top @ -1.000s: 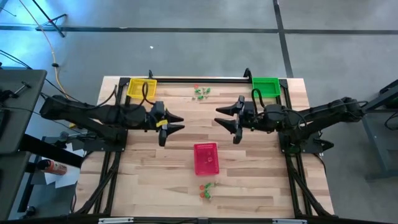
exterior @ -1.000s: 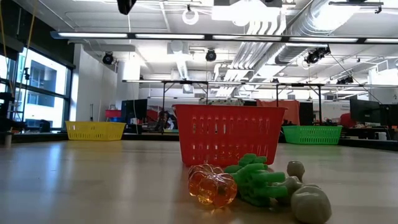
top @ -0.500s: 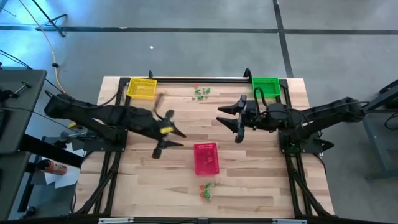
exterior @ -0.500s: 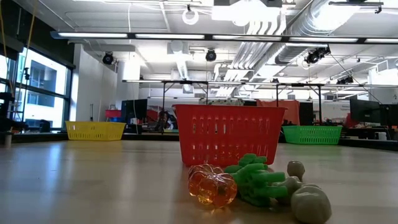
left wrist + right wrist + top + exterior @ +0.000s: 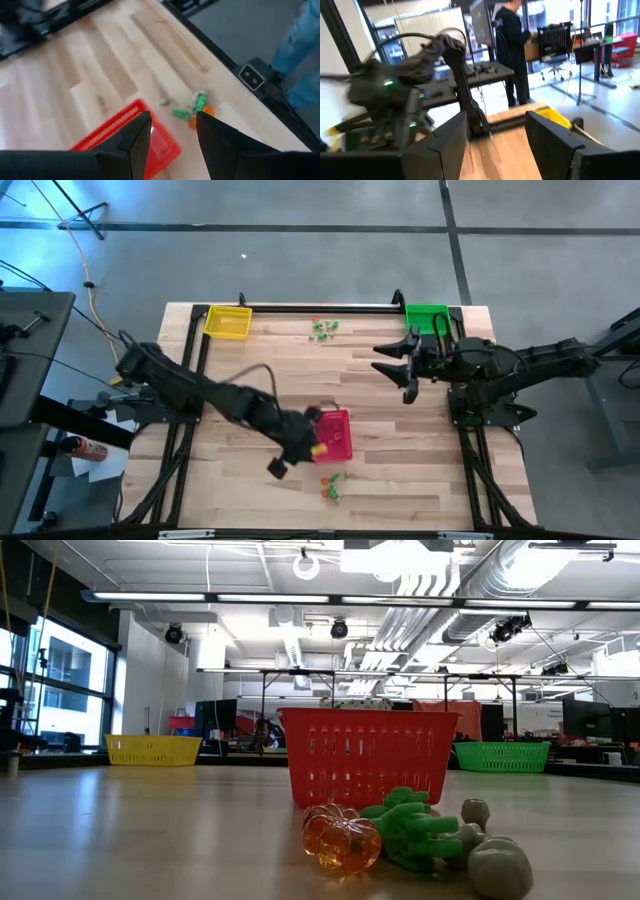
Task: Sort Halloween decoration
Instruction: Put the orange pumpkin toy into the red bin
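Wooden bench [image 5: 400,440] carries everything. Left pincer [image 5: 292,452], released and empty, hangs beside the red basket [image 5: 333,434], near the trinkets [image 5: 332,486]; right pincer [image 5: 403,368] waits released. It might knock the basket. Yellow basket [image 5: 228,322] and green basket [image 5: 427,318] look empty; more trinkets [image 5: 323,329] lie between.

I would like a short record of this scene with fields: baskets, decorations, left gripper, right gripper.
baskets: yellow basket at far left corner; green basket at far right corner; red basket near the middle of the table
decorations: one cluster by the near edge, in front of the red basket; second cluster by the far edge, between yellow and green baskets
left gripper: open, empty, above the red basket's left side
right gripper: open, empty, near the green basket
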Available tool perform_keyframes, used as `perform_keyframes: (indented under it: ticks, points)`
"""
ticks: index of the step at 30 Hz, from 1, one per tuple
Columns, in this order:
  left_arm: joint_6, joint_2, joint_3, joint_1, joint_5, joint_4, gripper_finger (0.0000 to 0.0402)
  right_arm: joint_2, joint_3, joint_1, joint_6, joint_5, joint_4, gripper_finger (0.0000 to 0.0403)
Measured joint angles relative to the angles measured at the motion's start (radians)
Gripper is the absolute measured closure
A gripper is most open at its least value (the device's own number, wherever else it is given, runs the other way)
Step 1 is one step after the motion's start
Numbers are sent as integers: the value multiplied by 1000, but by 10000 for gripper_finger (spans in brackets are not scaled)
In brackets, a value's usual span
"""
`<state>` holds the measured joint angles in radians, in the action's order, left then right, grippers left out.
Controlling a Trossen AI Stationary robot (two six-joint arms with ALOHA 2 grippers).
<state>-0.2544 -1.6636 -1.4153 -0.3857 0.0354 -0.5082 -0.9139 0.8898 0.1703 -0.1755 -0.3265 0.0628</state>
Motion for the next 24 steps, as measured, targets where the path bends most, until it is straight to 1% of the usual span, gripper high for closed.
perform_keyframes:
  ticks: [4, 7, 12, 18, 24]
  points:
    - [-42, -114, -46, -44, -1, -4, 252, 54, 0, 0, -2, -3, -92, 206]
    - [-42, -186, -76, -67, -1, -9, 252, 82, 0, 0, -2, -2, -135, 206]
    - [-39, -283, -110, -89, -3, 4, 252, 95, 0, 0, -3, -2, -177, 206]
    - [-20, -350, -111, -93, -4, 11, 252, 87, 0, 0, -8, -2, -213, 206]
    - [-82, -399, -110, -91, -8, 16, 252, 82, 0, 0, -10, 1, -236, 206]
